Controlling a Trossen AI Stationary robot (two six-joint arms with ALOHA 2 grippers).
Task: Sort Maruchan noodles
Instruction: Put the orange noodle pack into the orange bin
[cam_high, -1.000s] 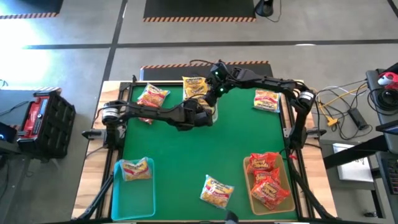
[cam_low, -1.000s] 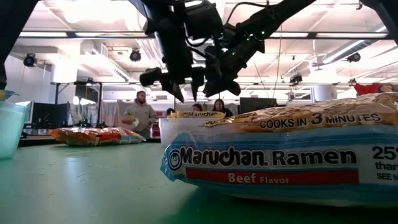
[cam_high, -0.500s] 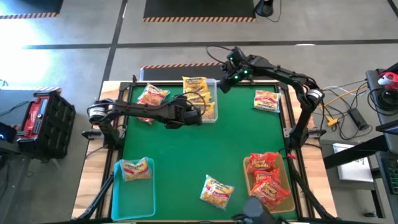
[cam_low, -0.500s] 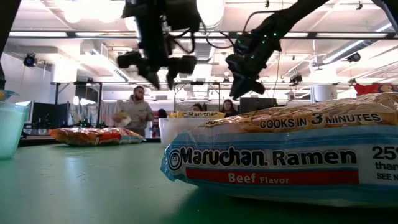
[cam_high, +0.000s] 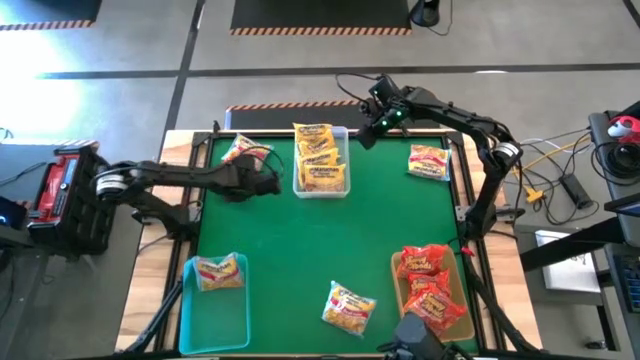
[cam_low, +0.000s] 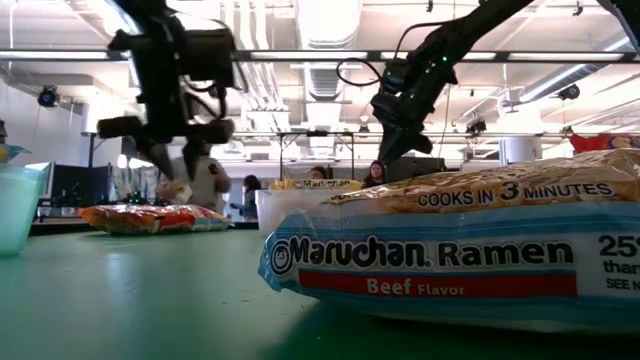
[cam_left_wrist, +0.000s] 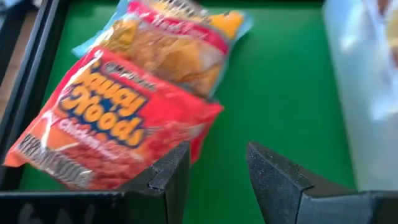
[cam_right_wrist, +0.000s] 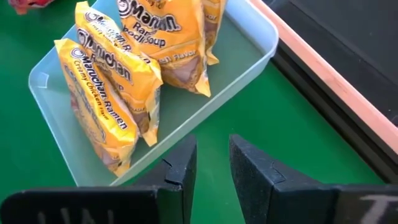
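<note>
Green matting covered the counter (cam_high: 330, 240), and the Maruchan noodles lay scattered over it in several groups. Four yellow packets (cam_high: 320, 158) stood in a clear bin (cam_high: 346, 190) at the far middle; the right wrist view showed them leaning on edge inside it (cam_right_wrist: 118, 68). A red packet (cam_left_wrist: 118, 124) lay overlapped with a yellow and pale-blue packet (cam_left_wrist: 180, 43) at the far left corner, and one more red-and-yellow packet (cam_high: 428, 160) lay at the far right. At the near left a teal bin (cam_high: 190, 310) held a single yellow and blue packet (cam_high: 220, 272). At the near right a tan bin (cam_high: 398, 300) held a heap of red packets (cam_high: 430, 290). A beef-flavour packet (cam_high: 348, 305) lay loose at the near middle, filling the low view (cam_low: 450, 250).

The left gripper (cam_high: 262, 182) hung above the counter just right of the far-left pair, its fingers (cam_left_wrist: 273, 174) partly apart with nothing between them. The right gripper (cam_high: 372, 132) hung just right of the clear bin's far end, its fingers (cam_right_wrist: 180, 168) narrowly apart and empty.

People stood in the room beyond the counter (cam_low: 205, 185).
</note>
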